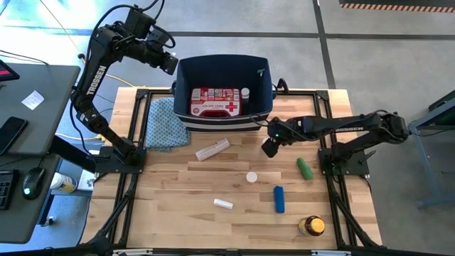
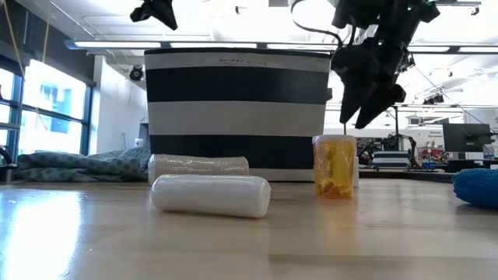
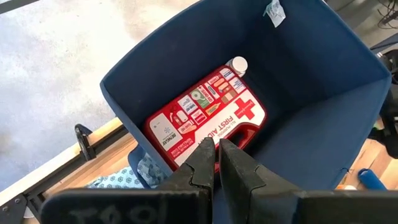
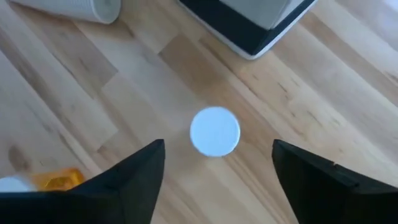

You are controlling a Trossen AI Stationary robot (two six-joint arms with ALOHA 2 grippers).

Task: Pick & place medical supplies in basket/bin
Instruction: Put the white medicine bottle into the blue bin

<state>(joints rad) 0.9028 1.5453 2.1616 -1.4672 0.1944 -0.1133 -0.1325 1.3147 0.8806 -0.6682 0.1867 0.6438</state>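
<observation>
Round white cap [image 4: 214, 130] lies on grained wood beneath open right claw [image 4: 217, 165].

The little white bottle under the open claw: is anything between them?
No. The right gripper hangs open above the white bottle, with only bare table around it. Nothing visible sits between them.

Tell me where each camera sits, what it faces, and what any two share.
High: overhead, straight down on table; both arms.
Low: table-top height, facing bin; right gripper hangs above.
Left wrist: above bin, looks in at first-aid kit; left gripper slightly open.
Right wrist: looks down at white round cap; right gripper open.
Shared: high and left wrist both show the kit.
</observation>
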